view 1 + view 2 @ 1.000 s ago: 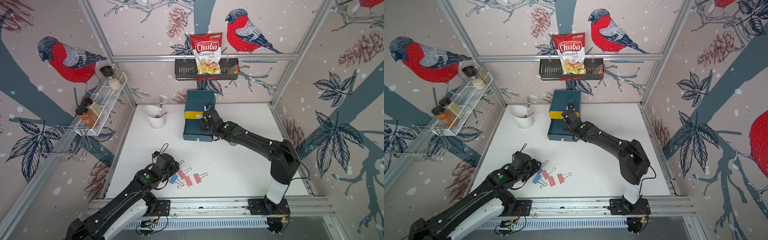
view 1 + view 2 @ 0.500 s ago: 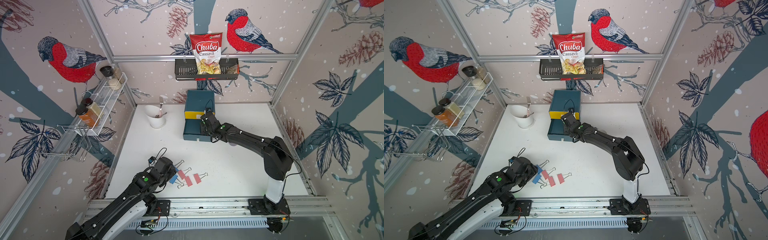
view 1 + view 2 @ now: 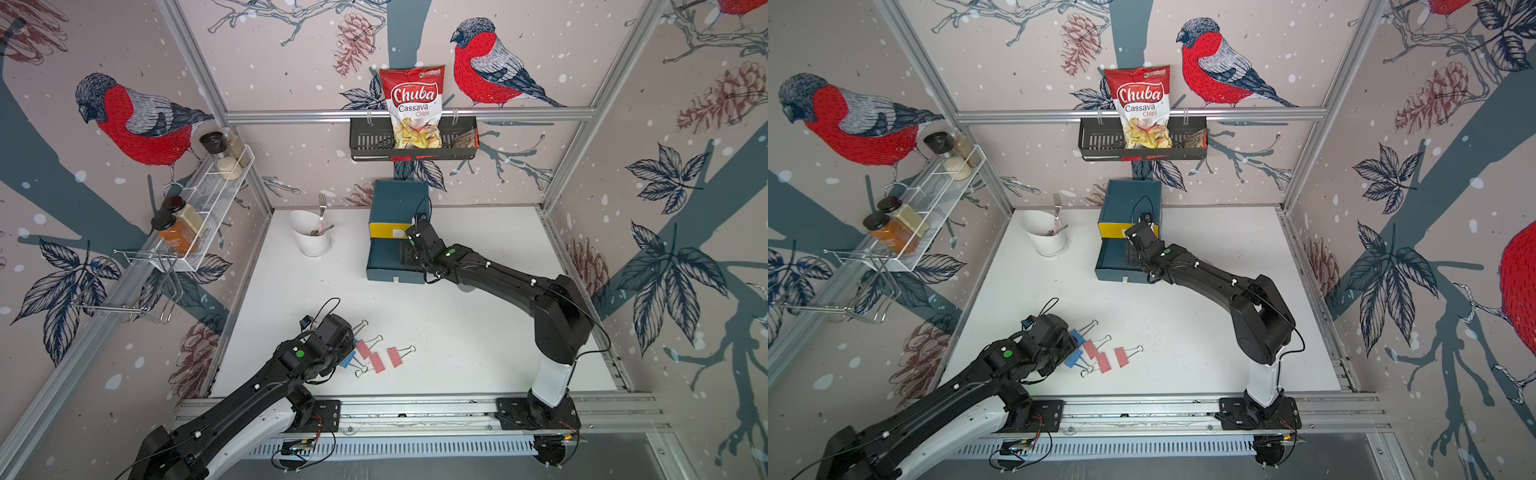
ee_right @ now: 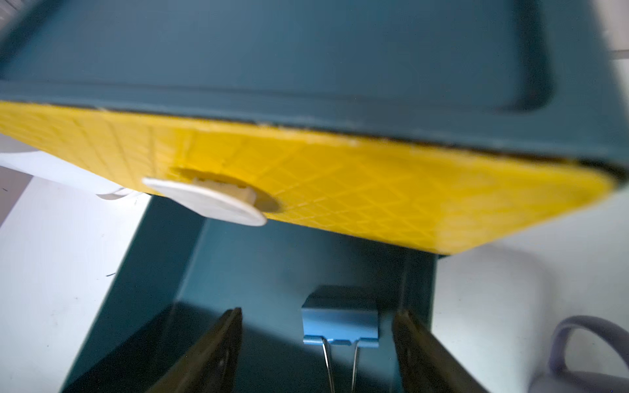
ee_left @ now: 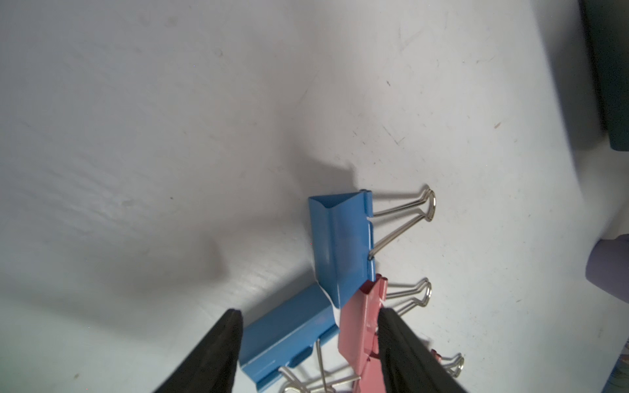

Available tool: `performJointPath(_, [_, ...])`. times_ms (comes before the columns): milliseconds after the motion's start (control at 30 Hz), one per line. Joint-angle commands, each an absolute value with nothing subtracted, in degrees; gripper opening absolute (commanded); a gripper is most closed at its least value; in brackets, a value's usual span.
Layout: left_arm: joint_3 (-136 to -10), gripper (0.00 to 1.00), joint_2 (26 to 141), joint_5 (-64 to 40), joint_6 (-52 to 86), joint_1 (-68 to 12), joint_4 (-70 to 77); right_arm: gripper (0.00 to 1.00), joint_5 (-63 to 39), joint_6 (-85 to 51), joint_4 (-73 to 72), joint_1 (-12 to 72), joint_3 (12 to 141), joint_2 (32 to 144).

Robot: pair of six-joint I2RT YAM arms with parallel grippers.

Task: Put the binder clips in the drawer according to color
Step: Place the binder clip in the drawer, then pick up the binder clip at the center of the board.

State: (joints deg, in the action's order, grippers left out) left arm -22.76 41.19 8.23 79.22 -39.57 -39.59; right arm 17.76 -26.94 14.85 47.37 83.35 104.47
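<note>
The drawer is a teal chest with a yellow top front; its lower drawer stands pulled out. My right gripper hangs open over that drawer. A blue binder clip lies on the drawer floor between the fingers, touching neither. On the table near the front lie two blue clips and three pink ones. My left gripper is open just above them, its fingers straddling one blue clip and one pink clip.
A white cup with a fork stands left of the chest. A wire rack with spice jars hangs on the left wall. A black basket with a chips bag hangs above the chest. A pale purple object sits beside the drawer.
My right gripper's jaws have widened over the open drawer, and the blue clip now lies free inside. The left arm has shifted only slightly above the clips.
</note>
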Motion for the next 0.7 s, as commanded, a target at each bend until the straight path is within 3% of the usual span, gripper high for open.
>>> performJointPath(0, [-24.1, 0.67, 39.7, 10.2, 84.2, -40.4, -45.8, 0.75, 19.4, -26.0, 14.7, 48.3, 82.8, 101.5])
performJointPath(233, [-25.3, 0.66, 40.3, 7.1, 93.3, -43.0, -48.5, 0.76, 22.2, -26.3, 15.6, 50.5, 77.8, 92.6])
performJointPath(667, [-27.9, 0.67, 52.6, 7.5, 103.6, -49.8, -46.2, 0.76, 24.9, -30.5, 17.7, 57.2, 60.8, 70.4])
